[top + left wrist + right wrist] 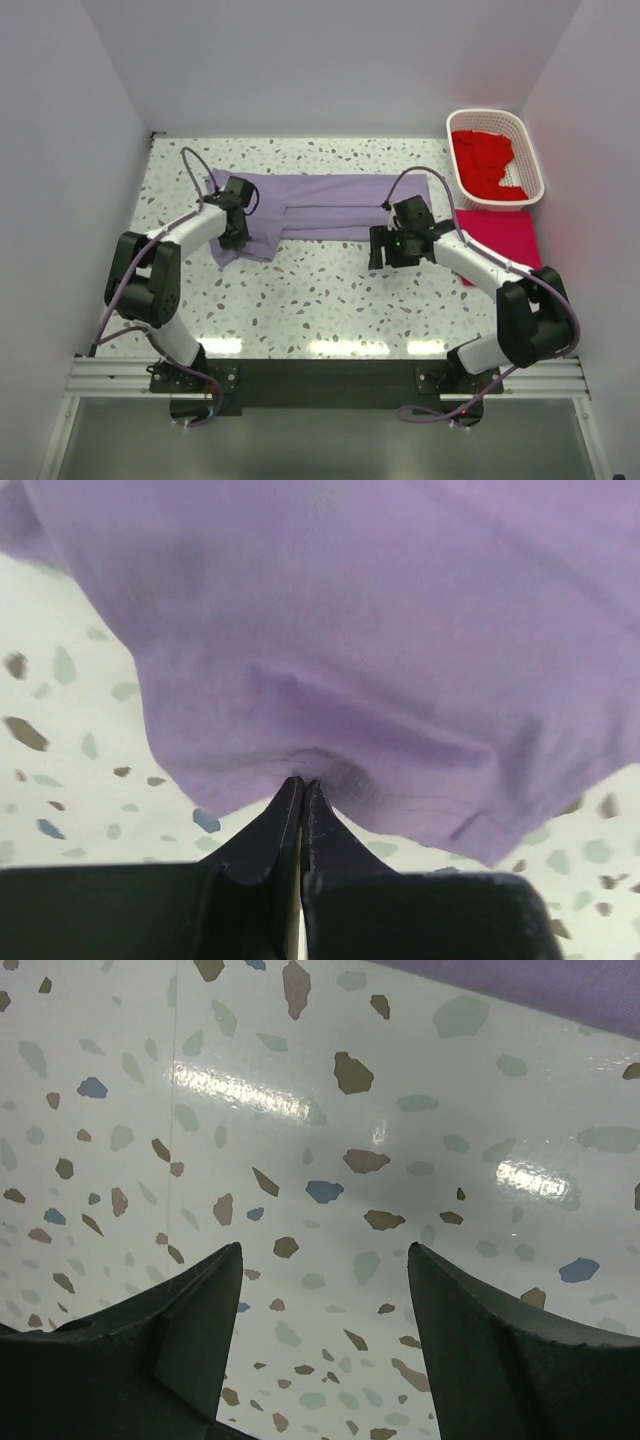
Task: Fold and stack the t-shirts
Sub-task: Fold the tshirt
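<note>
Pinching the near-left hem of the lavender t-shirt (pixel 330 205), L gripper (pixel 301 790) has its jaws shut on a fold of cloth. R gripper (pixel 325 1255) hovers, jaws wide & holding nothing, over the speckled table (pixel 330 290), just near of the shirt. The shirt lies in a long strip across mid-table. Looks light, soft and floppy, so best gripped at hem/corners. Far right: crimson-pink t-shirt (pixel 505 238), then red t-shirts (pixel 485 160) in the basket (pixel 485 112).

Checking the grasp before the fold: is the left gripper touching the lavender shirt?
Touching. The left wrist view shows the left gripper shut on the hem of the lavender shirt.
</note>
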Motion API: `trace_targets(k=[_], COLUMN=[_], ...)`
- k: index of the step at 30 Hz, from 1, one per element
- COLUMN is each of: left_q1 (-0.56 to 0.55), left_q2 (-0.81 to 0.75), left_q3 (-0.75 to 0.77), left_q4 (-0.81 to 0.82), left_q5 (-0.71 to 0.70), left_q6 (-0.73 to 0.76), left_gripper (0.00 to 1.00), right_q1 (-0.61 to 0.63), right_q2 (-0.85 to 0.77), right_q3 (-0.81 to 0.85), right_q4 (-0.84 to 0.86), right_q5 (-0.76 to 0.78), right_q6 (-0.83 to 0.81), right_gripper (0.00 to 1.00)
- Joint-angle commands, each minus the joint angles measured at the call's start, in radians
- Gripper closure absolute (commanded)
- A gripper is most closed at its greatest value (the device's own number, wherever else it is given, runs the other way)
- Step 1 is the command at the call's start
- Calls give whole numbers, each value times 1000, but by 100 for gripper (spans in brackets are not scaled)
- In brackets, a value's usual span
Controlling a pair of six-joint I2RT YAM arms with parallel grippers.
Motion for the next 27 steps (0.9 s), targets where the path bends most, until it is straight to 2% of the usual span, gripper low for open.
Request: trace_targets(k=[1,5,6,9,13,18,26,27], left_q1=[-1,1,3,13,33,49,61,61], left_q2=[17,104,154,263,388,491,532,532], left_q3=[205,413,500,624,824,919,899,893], left_q4=[-38,-60,-61,-74,-63,0,103,112], left_q5=[-83,-149,-172,-200,-178,-166,-121,-120], left_q6=[36,96,107,139,167,187,208,213], left_gripper=[100,100,100,100,100,100,100,92], right_q1=[4,4,4,5,5,2,-55,-65], right_q2=[-7,33,44,90,153,266,407,417], right_q3=[21,72,84,139,251,354,477,483], right_q4=[30,17,16,14,30,54,100,102], right_q5=[1,56,69,109,155,205,257,254], right_q6=[-9,-18,-18,-4,-9,-26,-11,-4], right_gripper=[30,30,30,32,37,43,44,44])
